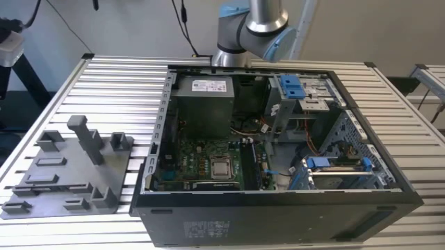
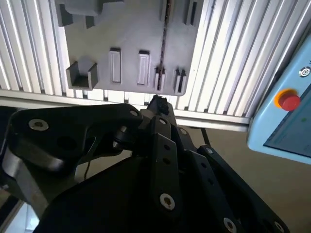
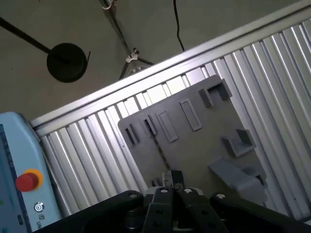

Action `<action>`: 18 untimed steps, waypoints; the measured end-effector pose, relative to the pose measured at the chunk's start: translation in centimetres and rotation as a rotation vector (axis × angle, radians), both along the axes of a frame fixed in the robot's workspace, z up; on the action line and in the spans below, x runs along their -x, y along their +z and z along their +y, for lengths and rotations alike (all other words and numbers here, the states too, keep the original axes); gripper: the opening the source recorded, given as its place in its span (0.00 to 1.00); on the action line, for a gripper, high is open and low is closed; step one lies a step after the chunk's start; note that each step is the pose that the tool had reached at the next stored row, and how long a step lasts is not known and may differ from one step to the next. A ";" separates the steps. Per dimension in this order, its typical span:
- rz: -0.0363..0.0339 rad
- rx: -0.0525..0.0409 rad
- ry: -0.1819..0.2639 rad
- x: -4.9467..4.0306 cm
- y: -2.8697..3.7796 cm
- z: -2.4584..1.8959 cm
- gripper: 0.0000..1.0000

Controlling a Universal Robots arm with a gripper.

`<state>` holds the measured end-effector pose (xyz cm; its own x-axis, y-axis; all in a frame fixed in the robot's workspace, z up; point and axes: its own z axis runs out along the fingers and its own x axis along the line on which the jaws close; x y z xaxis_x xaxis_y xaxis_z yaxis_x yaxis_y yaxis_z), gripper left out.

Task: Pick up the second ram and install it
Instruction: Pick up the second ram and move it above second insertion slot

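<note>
The second ram [image 2: 163,43] is a thin dark strip standing on edge in a slot of the grey tray [image 2: 126,34]. In the first wrist view the ram [image 3: 156,148] shows as a narrow dark line across the tray [image 3: 194,145]. My gripper [image 2: 158,103] hangs well above the tray, its black fingertips close together and in line with the strip's near end. The first wrist view shows the gripper [image 3: 171,177] shut with nothing between its tips. The grey tray [image 1: 41,182] lies at the exterior view's left, beside the open black computer case [image 1: 278,219].
The case's motherboard [image 1: 208,161] lies exposed, with a grey power supply [image 1: 201,104] behind it and blue drive brackets [image 1: 292,86]. A tall grey post [image 1: 87,138] stands on the tray. A light-blue pendant with a red button [image 2: 290,101] sits off the ribbed table's edge.
</note>
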<state>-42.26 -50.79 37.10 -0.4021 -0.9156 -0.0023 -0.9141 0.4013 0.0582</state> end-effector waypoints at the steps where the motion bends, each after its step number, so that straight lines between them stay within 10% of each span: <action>1: -0.0005 0.0001 0.017 0.00 -0.01 0.00 0.11; 18: -0.0065 -0.0002 0.308 -0.01 -0.25 0.00 0.11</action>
